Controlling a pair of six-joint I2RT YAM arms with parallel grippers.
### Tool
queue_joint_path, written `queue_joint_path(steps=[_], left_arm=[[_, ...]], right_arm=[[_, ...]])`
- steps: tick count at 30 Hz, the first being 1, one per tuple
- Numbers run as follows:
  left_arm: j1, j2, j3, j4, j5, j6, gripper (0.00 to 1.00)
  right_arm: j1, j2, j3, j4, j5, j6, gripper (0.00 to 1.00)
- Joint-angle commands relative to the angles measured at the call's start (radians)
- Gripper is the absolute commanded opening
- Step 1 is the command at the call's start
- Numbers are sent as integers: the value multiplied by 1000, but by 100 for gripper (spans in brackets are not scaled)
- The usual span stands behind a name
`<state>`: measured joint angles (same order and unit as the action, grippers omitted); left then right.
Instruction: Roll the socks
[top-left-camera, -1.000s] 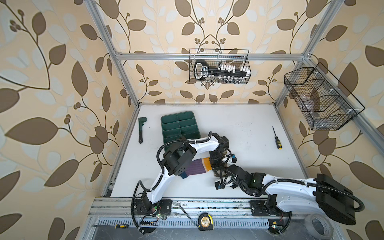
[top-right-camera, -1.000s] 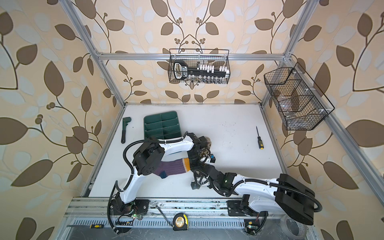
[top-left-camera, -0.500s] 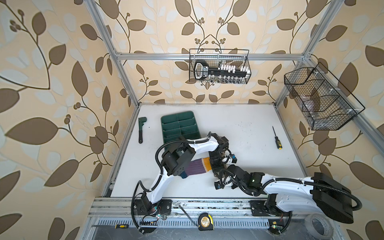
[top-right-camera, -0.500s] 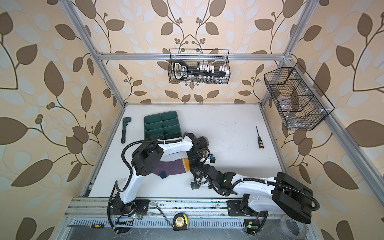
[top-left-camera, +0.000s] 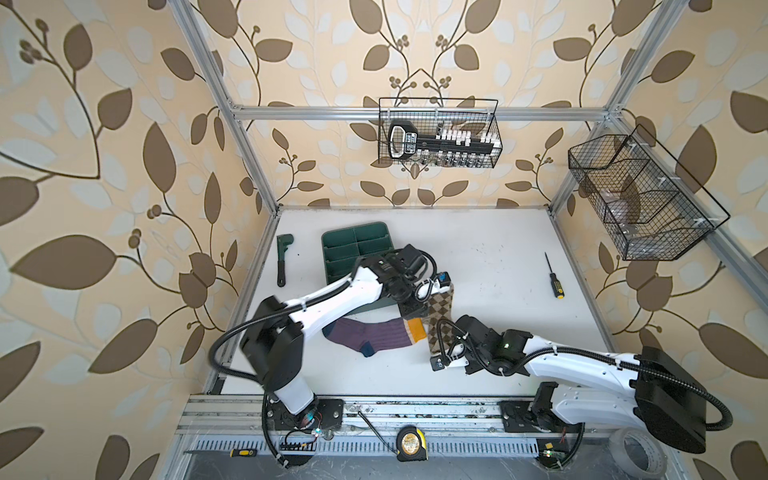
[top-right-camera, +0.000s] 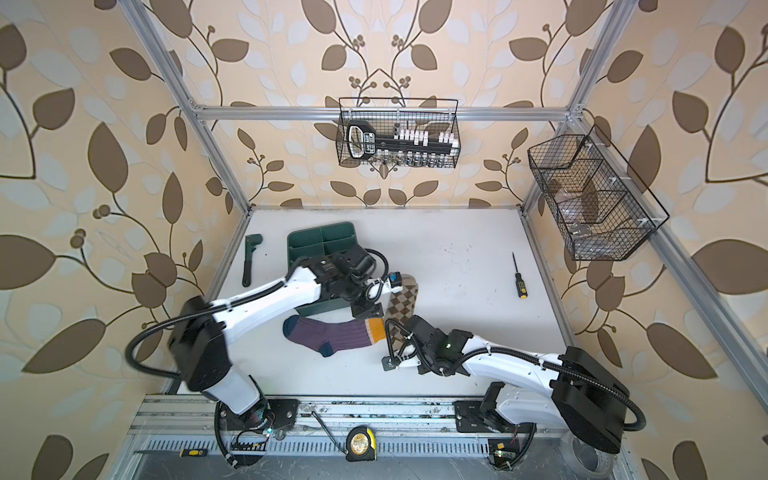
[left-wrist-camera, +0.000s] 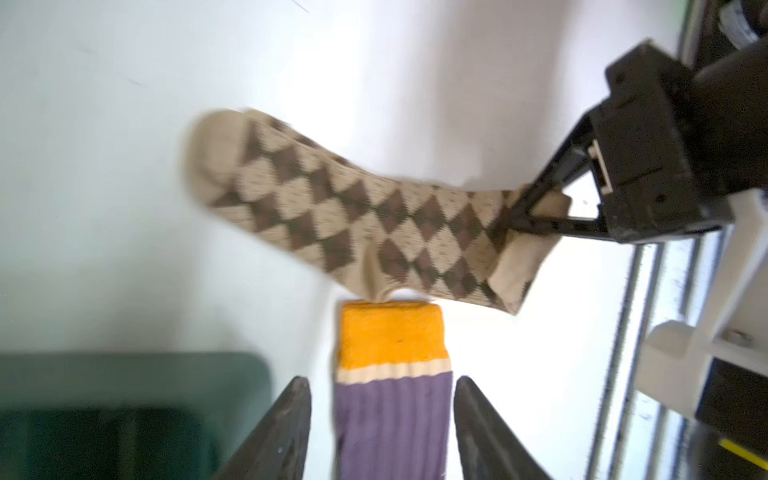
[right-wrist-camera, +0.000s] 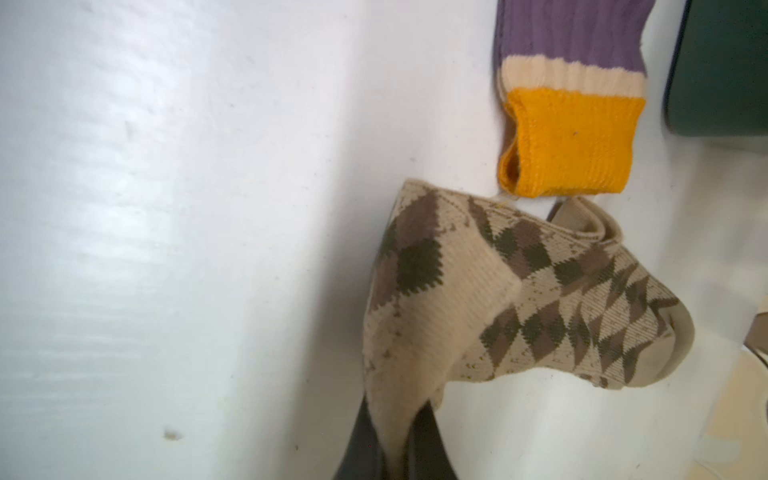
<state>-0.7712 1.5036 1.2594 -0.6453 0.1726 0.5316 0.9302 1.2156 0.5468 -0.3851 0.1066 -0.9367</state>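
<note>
When 12 o'clock is taken as the back wall in both top views, the purple sock (top-left-camera: 374, 338) lies flat on the table (top-left-camera: 498, 257) at about 7 o'clock from centre. Its navy toe points to 9 o'clock and its yellow cuff to 3 o'clock.

The argyle sock (top-left-camera: 441, 309) lies just beside that cuff, at its 3 o'clock. It runs from toe at 12 o'clock to cuff at 6 o'clock.

The right gripper (left-wrist-camera: 513, 218) is clamped on the argyle sock's folded cuff end.

The left gripper (left-wrist-camera: 380, 415) is parted. Its fingers (left-wrist-camera: 291, 424) straddle the purple sock's ribbed leg without pinching it.

The green tray (top-left-camera: 353, 249) sits at 11 o'clock from the purple sock. The screwdriver (top-left-camera: 552, 276) lies at 3 o'clock on the table and the wrench (top-left-camera: 282, 262) at 10 o'clock.
</note>
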Motion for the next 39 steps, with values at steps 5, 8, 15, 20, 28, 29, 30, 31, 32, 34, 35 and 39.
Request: queue_joint_path(steps=[5,8,15,20,28,29,30,31,32,34,35,39], left_arm=[[-66,-534,-193,124,-139,188,78],[-286,-615,-223,50,-320,282,79],[-719,-469,-413,125,-720,357,74],[-776,-271,-488,299,-743,298,70],[-718,17,-470,532,-744,153,67],[-706,39,-465,539,-744,136,66],[-698,59,-470,565,-756,126,65],[-695,71,-482,599,-776,126,64],[-696,76,-493,630,-793,129,63],[-704,69,-519,676,-825,126,61],[-718,55,-528,690,-844,134,61],[-744,-6,-538,668,-844,154,64]], right_arm=[[-9,131,85,-158,-156,55,0],[-5,184,110,-167,-155,52,0],[-30,319,202,-219,-209,62,0],[-53,377,239,-245,-272,85,0],[-69,379,240,-252,-303,117,0],[-69,377,239,-252,-307,119,0],[-70,371,236,-252,-311,123,0],[-73,366,234,-252,-321,125,0],[-77,364,232,-253,-333,131,0],[-96,375,238,-266,-380,143,0],[-104,386,245,-276,-397,148,0],[-121,433,280,-317,-442,161,0]])
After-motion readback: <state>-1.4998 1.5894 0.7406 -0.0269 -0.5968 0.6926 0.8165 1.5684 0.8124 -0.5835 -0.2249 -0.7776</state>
